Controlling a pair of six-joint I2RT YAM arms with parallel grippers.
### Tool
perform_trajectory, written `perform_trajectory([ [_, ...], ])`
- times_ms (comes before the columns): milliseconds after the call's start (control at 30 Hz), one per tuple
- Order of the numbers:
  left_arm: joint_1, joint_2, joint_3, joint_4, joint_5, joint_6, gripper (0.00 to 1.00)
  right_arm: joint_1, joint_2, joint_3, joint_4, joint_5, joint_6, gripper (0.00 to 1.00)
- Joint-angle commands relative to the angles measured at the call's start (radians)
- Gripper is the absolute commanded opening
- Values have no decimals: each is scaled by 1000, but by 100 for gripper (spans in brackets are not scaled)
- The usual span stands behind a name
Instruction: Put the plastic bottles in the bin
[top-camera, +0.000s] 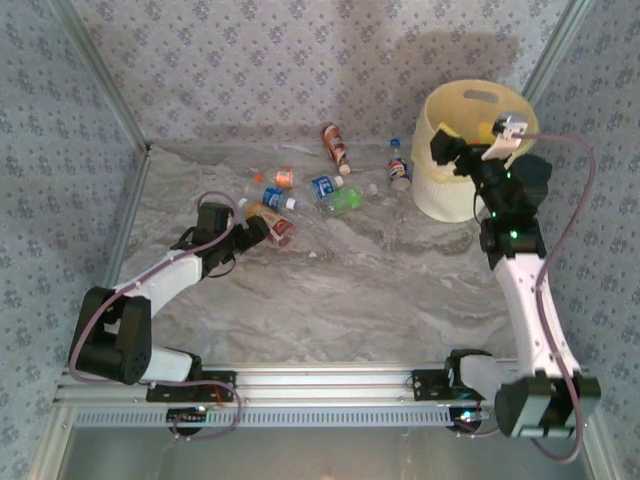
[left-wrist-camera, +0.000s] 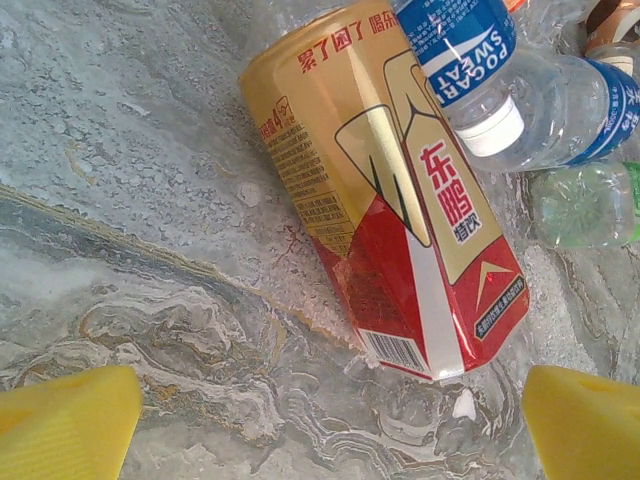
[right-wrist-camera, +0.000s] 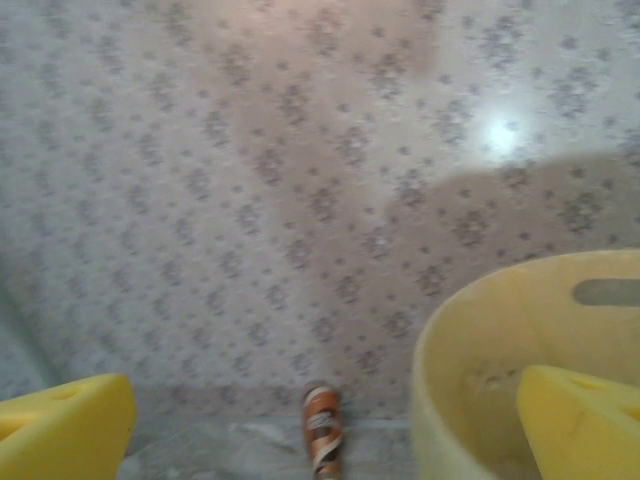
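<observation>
The left gripper (left-wrist-camera: 325, 430) is wide open and holds nothing. Its two yellow fingers (left-wrist-camera: 60, 430) hang just above the table (left-wrist-camera: 130, 200). The gold and red bottle (left-wrist-camera: 390, 190) lies just in front of them, not touched yet.

I think grabbing this bottle is the job right now. To do it well, the arm should go forward a bit so one finger sits on each side of the bottle's round middle. Then it should go down close to the table and squeeze softly. The bottle lies slanted, so the wrist may need a small turn first. It is round and smooth, so it could roll or slip away.

A blue-label bottle (left-wrist-camera: 470, 60) lies along its right side, so lift slowly or that one may get knocked. A green bottle (left-wrist-camera: 590, 205) lies just to the right of both. These three sit near the middle of the table, a bit toward the left edge. More bottles lie closer to the far edge, and an orange-brown bottle (right-wrist-camera: 322, 430) is right by it.

The bin (top-camera: 445, 190) stands in the far right corner of the table. The right gripper (right-wrist-camera: 326, 400) is up by the bin's rim, spread wide, with nothing in it. Its next job is likely to come down for a bottle.
</observation>
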Motion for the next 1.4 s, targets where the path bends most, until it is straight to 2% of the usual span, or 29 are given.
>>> perform_trajectory([
  [0, -25, 20, 47, -23, -35, 23, 98, 42, -134, -75, -81, -44, -37, 100],
  [133, -60, 44, 84, -55, -93, 28, 98, 73, -233, -170, -85, -72, 4, 100],
  [267, -100, 94, 162, -143, -175, 15, 98, 111, -234, -170, -183, -60, -22, 100],
  [400, -111, 164, 220, -162, -149, 12, 98, 147, -218, -171, -172, -3, -42, 100],
  [567, -133, 236, 304, -196, -166, -4, 98, 165, -195, -167, -142, 2, -42, 100],
  [867, -149, 367, 447, -297, -259, -148, 98, 181, -210, -170, -193, 28, -57, 100],
  [1067, -149, 440, 532, -401, -373, -253, 98, 184, -229, -171, -212, 44, -65, 100],
  [1367, -125, 512, 579, -386, -348, -214, 98, 191, -230, -166, -249, 47, -63, 100],
])
